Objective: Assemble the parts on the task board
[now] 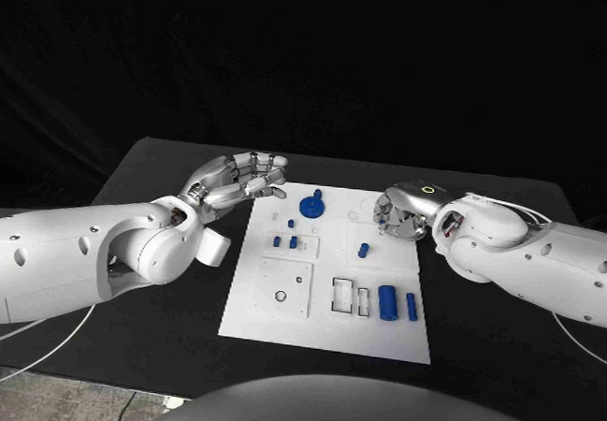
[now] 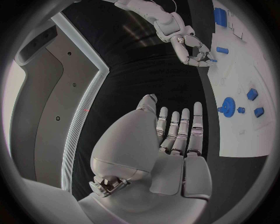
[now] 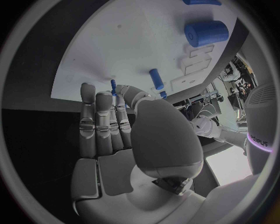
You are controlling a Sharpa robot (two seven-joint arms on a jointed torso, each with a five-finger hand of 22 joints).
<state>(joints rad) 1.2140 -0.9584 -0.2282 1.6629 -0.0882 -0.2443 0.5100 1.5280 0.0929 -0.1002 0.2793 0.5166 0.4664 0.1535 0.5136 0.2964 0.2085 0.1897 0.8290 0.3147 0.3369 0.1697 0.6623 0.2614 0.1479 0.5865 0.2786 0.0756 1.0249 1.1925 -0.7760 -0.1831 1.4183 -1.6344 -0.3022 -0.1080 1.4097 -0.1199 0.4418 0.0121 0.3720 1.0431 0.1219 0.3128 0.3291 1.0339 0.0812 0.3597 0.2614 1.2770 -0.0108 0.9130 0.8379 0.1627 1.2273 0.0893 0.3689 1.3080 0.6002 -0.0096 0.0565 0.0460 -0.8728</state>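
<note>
The right hand (image 1: 402, 215) hovers over the far right corner of the white task board (image 1: 265, 321), pinching a small blue peg (image 3: 113, 86) between thumb and fingertip. The left hand (image 1: 237, 181) is released, fingers spread, at the board's far left edge. A blue gear (image 1: 312, 208) lies between the hands; a blue cylinder (image 1: 387, 303) lies near the right edge. The peg probably wants lowering upright and slowly. Its target hole is hidden beneath the hand.

Readable in the right wrist view — small grey lettering on a white casing (image 3: 261, 140) at the rim, roughly "apieus", uncertain. Nothing legible elsewhere — no numbers, labels or signs.
</note>
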